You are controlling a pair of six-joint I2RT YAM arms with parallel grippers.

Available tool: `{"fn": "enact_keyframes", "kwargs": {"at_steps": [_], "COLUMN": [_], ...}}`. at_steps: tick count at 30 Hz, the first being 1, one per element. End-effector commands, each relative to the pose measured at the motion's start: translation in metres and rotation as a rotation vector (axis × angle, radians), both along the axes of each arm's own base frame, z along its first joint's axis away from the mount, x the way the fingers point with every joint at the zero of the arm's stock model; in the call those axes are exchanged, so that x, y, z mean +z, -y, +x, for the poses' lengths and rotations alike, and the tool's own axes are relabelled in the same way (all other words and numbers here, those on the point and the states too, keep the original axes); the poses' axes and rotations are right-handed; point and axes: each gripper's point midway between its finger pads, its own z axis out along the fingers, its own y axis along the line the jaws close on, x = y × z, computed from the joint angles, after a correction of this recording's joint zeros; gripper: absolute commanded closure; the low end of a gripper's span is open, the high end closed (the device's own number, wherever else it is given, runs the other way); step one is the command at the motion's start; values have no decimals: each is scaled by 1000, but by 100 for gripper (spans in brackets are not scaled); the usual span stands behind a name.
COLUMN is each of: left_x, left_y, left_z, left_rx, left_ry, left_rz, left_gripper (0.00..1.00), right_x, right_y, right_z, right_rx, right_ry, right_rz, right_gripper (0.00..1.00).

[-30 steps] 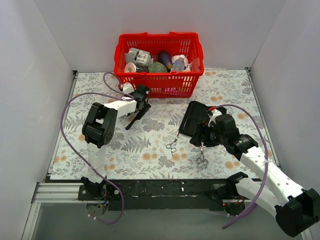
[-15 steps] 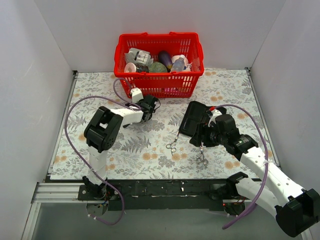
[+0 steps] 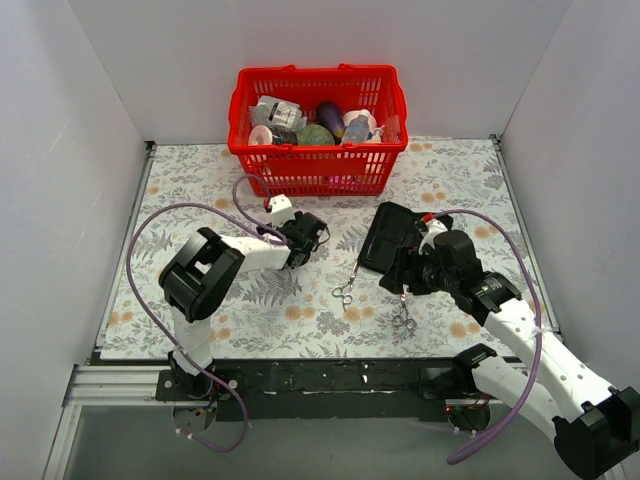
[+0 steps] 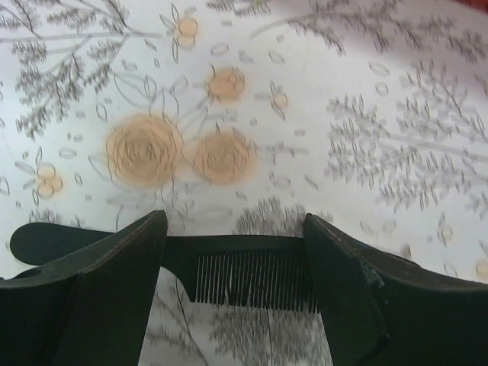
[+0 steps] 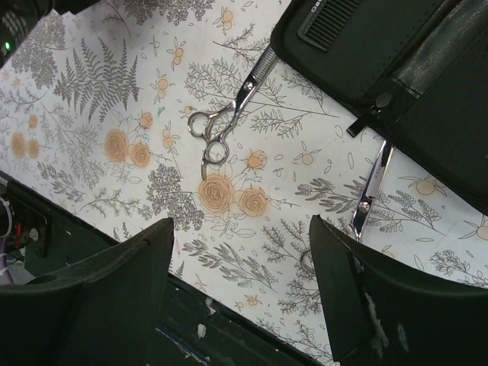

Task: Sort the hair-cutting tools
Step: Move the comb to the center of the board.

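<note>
While the left gripper (image 4: 234, 223) hangs low over the floral tablecloth (image 4: 366, 114), its fingers (image 4: 114, 293) stand well apart. The black comb (image 4: 255, 280) lies crosswise at their tips. Its teeth point toward the bottom of the frame in the gap, its spine runs on behind both fingers, and its rounded end pokes out at lower left. It is not pinched between the fingers, and whether they touch it cannot be told. In the overhead view this gripper sits left of centre, just below the red plastic basket (image 3: 320, 172), which holds bottles and packets at top centre.

Right of centre, the right gripper (image 5: 242, 225) hovers above the cloth at the lower edge of the black zip case (image 5: 427, 69). Its fingers are spread wide with nothing between them.

The first pair of scissors (image 5: 227, 122) lies slantwise in the upper middle of the right wrist view. Its blade tips reach the case's edge and its rings point toward the lower left. The second pair of scissors (image 5: 367, 194) lies to the right, with its blades near the case's zip pull and its rings partly hidden behind the right-hand finger. Both pairs rest flat on the cloth, near each other but apart. Another black comb (image 5: 328, 17) lies on the case at the top of that frame.
</note>
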Motion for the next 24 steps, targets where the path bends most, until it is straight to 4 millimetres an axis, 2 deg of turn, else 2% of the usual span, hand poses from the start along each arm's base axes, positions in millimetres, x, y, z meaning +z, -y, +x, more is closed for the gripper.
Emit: {"fn": "enact_keyframes", "kwargs": {"at_steps": [1,5,6,8,9,10,11,15,17,18,19,23,24], "left_x": [-105,-96,-91,-81,-72,-66,-61,-36,-18,-9,-1,56,65], "left_y": [-5,18,33,41,54,50,55,49,50,44,43,51,46], "left_z": [-153,-181,-193,-207,-220,-233,-247,-283,-284,-285,-281,-256,-254], "left_rx": [-99,-200,-267,-313,-363,-364,-396,-416,-402,-389,-379,-359,-349], "left_ry": [-554,-585,-598,-617,-610,-630,-634,-669,-629,-619,-591,-425,-418], "left_rz": [5,-5,-18,2,1,29,44,61,22,35,27,-27,-6], "left_gripper": [29,30,30,31,31,31,31,31,31,31,31,28,28], "right_x": [14,19,22,24,26,30,31,40,43,43,44,41,43], "right_y": [0,1,1,1,1,1,1,2,3,2,1,-3,-5], "right_z": [3,5,5,6,7,8,8,8,8,7,6,-3,-6], "right_rx": [-11,-16,-16,-18,-18,-18,-17,-12,-13,-9,0,65,89], "right_ry": [36,39,45,48,51,55,52,65,69,70,67,27,28], "right_rz": [7,1,1,-6,-6,-7,-7,-14,-16,-18,-14,-30,-33], "right_gripper": [21,21,21,21,21,21,21,21,21,21,21,21,21]}}
